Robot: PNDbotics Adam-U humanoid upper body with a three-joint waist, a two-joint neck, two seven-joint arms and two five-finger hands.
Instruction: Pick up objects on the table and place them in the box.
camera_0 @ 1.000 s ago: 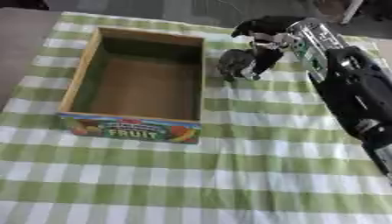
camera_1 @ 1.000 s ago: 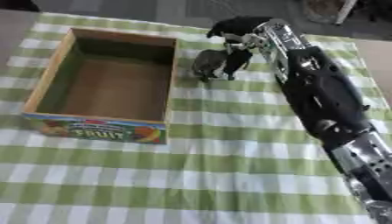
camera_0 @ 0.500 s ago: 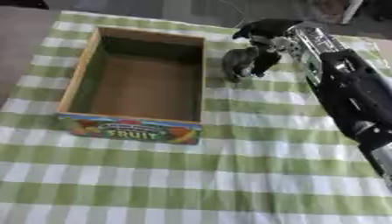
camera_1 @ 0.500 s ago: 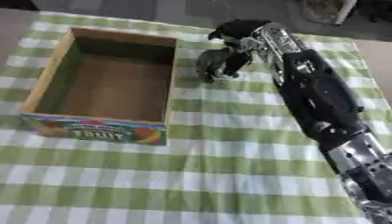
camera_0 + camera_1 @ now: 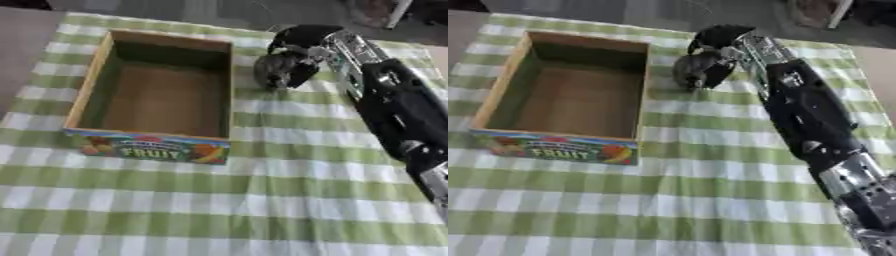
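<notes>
Near: green-checked cloth (image 5: 219,210) over bench, bare of items.
Middle left: box (image 5: 156,147), open top, inside empty, long axis running near to far.
Far, just right of box's far right corner: right robot hand (image 5: 296,42), fingers curled down around grey rounded object (image 5: 276,70); lifted or resting on cloth, cannot tell.
Box lies directly left of object; short leftward carry likely next.
Left robot hand unseen.

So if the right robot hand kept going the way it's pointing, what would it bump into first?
The right robot hand reaches leftward, curled round a small grey object. Going straight on, it would probably meet the right wall of the box first, though height above the table is hard to judge.
</notes>
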